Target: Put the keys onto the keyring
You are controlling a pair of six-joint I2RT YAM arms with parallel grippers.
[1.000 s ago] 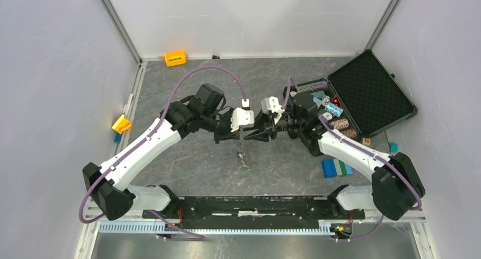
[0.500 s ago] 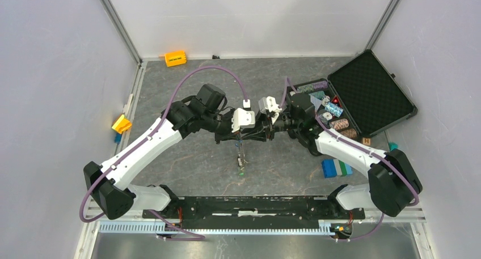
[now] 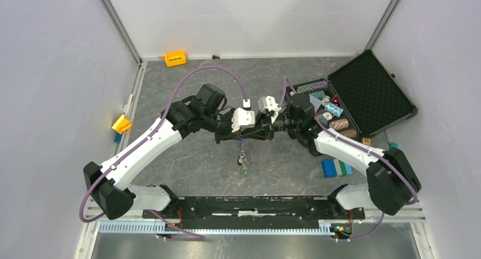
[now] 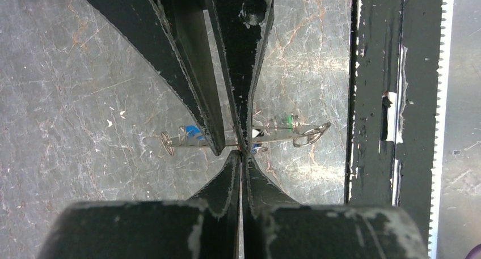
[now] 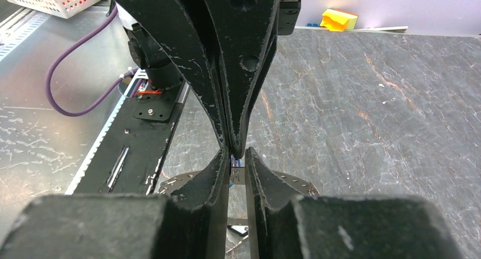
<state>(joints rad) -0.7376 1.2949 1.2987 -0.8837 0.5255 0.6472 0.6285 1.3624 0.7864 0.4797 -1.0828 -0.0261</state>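
Note:
The keyring point(image 3: 243, 156) hangs above the table from my left gripper point(image 3: 239, 136), which is shut on its top edge. In the left wrist view the keyring point(image 4: 272, 135) shows edge-on as a thin line, carrying keys with a blue tag point(image 4: 193, 132) and a green tag point(image 4: 290, 120). My right gripper point(image 3: 248, 135) meets the left one tip to tip. Its jaws stand narrowly apart in the right wrist view, on either side of the left fingertip point(image 5: 238, 148) and a small silver key point(image 5: 235, 172). Whether they press that key I cannot make out.
An open black case point(image 3: 371, 94) with striped chips point(image 3: 334, 109) lies at the right. Blue and green blocks point(image 3: 336, 168) sit near the right arm. An orange block point(image 3: 175, 58) and a yellow one point(image 3: 121, 123) lie at the back and the left. The black base rail point(image 3: 255, 205) runs along the near edge.
My right gripper has stayed at the left gripper's tip and narrowed its jaws. The keyring still hangs from the left gripper, which has stayed put.

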